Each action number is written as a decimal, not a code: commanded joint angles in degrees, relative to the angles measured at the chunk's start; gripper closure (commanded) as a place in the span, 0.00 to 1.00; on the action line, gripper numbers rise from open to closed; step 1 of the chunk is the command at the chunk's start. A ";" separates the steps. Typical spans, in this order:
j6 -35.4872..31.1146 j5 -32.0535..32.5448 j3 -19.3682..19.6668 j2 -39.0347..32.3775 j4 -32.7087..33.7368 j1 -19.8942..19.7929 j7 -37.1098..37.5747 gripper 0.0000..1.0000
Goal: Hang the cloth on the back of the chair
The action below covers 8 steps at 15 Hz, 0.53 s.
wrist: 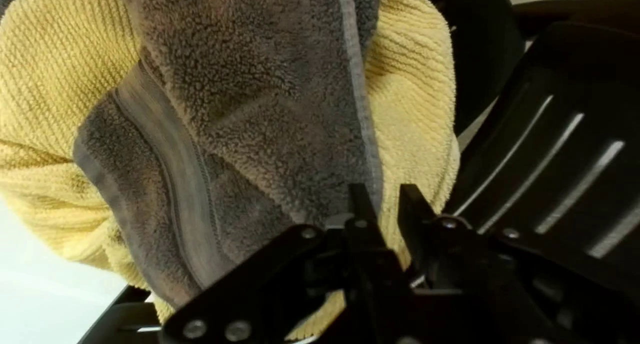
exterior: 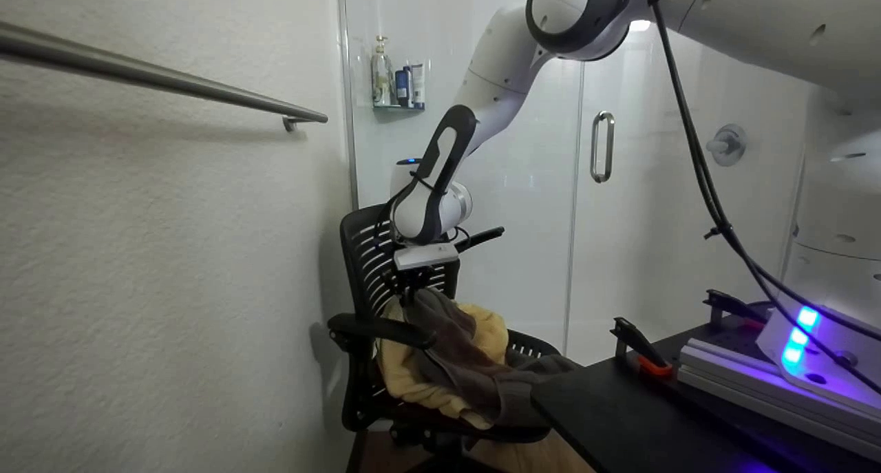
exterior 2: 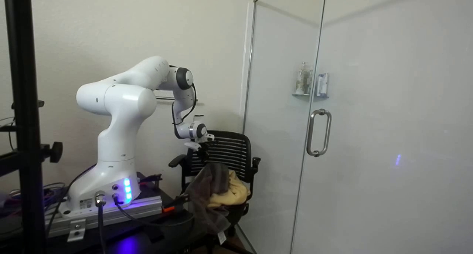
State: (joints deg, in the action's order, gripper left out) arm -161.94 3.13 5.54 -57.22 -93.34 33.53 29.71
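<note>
A grey-brown cloth (exterior: 440, 321) lies crumpled with a yellow cloth (exterior: 490, 328) on the seat of the black chair (exterior: 365, 242). In the other exterior view the grey-brown cloth (exterior 2: 218, 172) drapes down past the seat front, with the yellow cloth (exterior 2: 234, 195) beside it. The chair back (exterior 2: 232, 145) stands upright behind them. My gripper (wrist: 382, 189) points down at the cloths, its fingers partly apart with nothing seen held between them. In the wrist view, one finger is over the grey-brown cloth (wrist: 270, 108) near its edge, and yellow cloth (wrist: 415, 113) shows through the gap.
The slatted chair back (wrist: 575, 158) is close beside the gripper. A chair armrest (exterior: 382, 330) is near the cloths. A wall with a towel bar (exterior: 165, 74) and a glass shower door (exterior 2: 369, 135) flank the chair. The robot's black table (exterior: 619, 407) adjoins the seat.
</note>
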 commanded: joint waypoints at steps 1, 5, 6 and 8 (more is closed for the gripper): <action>-0.48 -1.08 0.78 1.61 -2.19 1.16 -0.25 0.99; 1.42 -3.22 -4.93 -0.11 -1.27 -3.01 -4.08 0.40; 1.56 -3.72 -6.01 -1.54 -0.23 -3.79 -4.83 0.32; 2.33 -4.67 -9.19 -4.85 2.75 -6.20 -7.30 0.14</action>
State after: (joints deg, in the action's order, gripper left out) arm -161.77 0.61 0.92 -57.28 -95.77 31.29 26.87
